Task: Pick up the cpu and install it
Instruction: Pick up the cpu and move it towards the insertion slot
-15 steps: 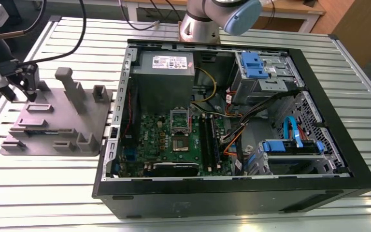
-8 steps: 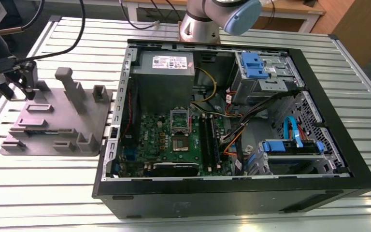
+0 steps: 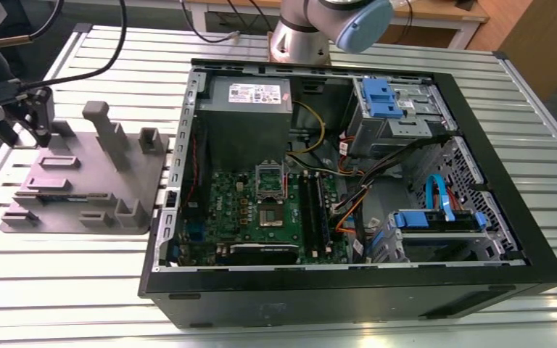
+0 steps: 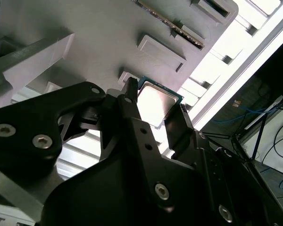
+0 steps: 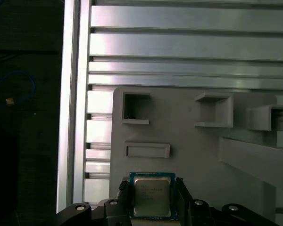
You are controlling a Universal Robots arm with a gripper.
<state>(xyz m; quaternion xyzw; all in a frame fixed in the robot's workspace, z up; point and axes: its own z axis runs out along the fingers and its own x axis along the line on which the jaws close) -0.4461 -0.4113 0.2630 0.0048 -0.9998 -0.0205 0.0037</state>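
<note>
In the exterior view I see the case [image 3: 356, 290] lying open on the slatted desk [image 3: 85, 290]. It holds the motherboard [image 3: 259, 210] with its socket [image 3: 270, 183], and the power supply [image 3: 249, 98] behind that. The grey tray [image 3: 85, 181] sits just beside the case on the exterior view's left. My gripper [image 3: 25, 134] is over the tray's far corner. The tray's upright posts [image 3: 104, 134] stand between the gripper and the case wall, and bare desk lies in front of the tray.

In the second wrist view, the cpu [image 4: 155, 101] sits between the black fingers [image 4: 132, 108], shiny top up. They press on two opposite edges with no gap showing. It has left the tray surface. A slotted block [image 4: 160, 52] lies near it.

In the first wrist view, the cpu [image 5: 152, 197] is clamped between the fingers [image 5: 125, 200], near the tray's edge. Open pockets [image 5: 136, 108] lie beyond it, and the desk's edge is close by.
</note>
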